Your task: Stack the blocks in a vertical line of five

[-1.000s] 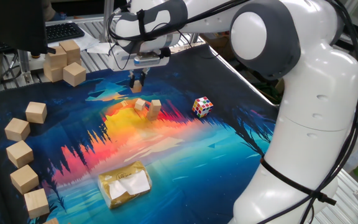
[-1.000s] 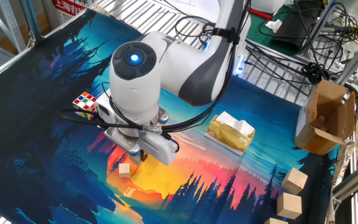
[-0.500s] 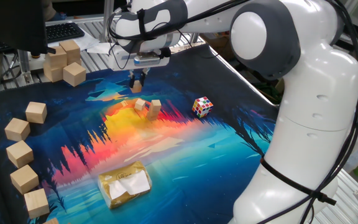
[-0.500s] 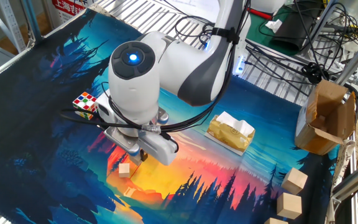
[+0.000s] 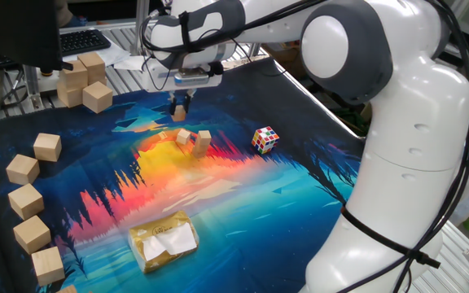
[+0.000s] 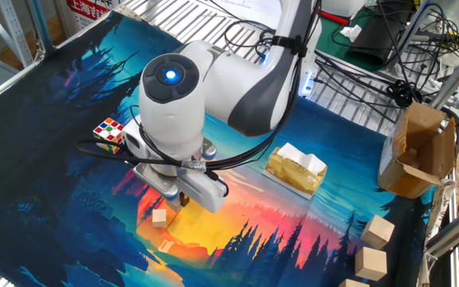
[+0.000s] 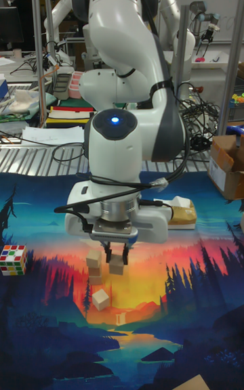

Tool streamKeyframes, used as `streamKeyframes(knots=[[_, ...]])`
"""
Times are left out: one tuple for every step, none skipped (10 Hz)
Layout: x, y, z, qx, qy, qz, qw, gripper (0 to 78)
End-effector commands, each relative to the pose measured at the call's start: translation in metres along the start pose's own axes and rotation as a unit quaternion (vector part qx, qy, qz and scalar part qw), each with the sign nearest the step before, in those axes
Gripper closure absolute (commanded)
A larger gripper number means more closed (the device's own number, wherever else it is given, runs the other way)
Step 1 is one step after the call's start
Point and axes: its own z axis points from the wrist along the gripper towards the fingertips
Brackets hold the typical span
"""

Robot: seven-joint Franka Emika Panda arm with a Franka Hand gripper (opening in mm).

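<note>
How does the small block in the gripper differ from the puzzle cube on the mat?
The block in the gripper is plain light-tan wood; the puzzle cube has multicoloured squares. The block is smaller than the puzzle cube. The block sits between the fingers of the gripper, while the puzzle cube rests free on the mat, tilted, off to one side. Both are cube-shaped.

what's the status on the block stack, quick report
Pincer shut on a small block, held above the mat. Short stack and one loose tilted block on the orange patch. Puzzle cube off to the side, not in the way.
</note>
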Motion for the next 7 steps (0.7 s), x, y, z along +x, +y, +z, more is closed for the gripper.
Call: streamKeyframes(knots=[[-0.0007, -0.0001, -0.0015, 0.003, -0.010, 0.039, 0.9992, 75.2], [-0.0007, -0.0001, -0.0015, 0.002, -0.013, 0.046, 0.9989, 75.2], [-0.0007, -0.0001, -0.0015, 0.005, -0.016, 0.052, 0.9985, 75.2], [-0.0007, -0.0001, -0.0015, 0.005, -0.017, 0.052, 0.9985, 75.2], [-0.0007, -0.0001, -0.0015, 0.006, -0.012, 0.052, 0.9985, 75.2], [0.0000, -0.0003, -0.0019, 0.006, -0.011, 0.052, 0.9986, 75.2], [0.0045, -0.0024, -0.0033, 0.007, -0.011, 0.050, 0.9987, 75.2]])
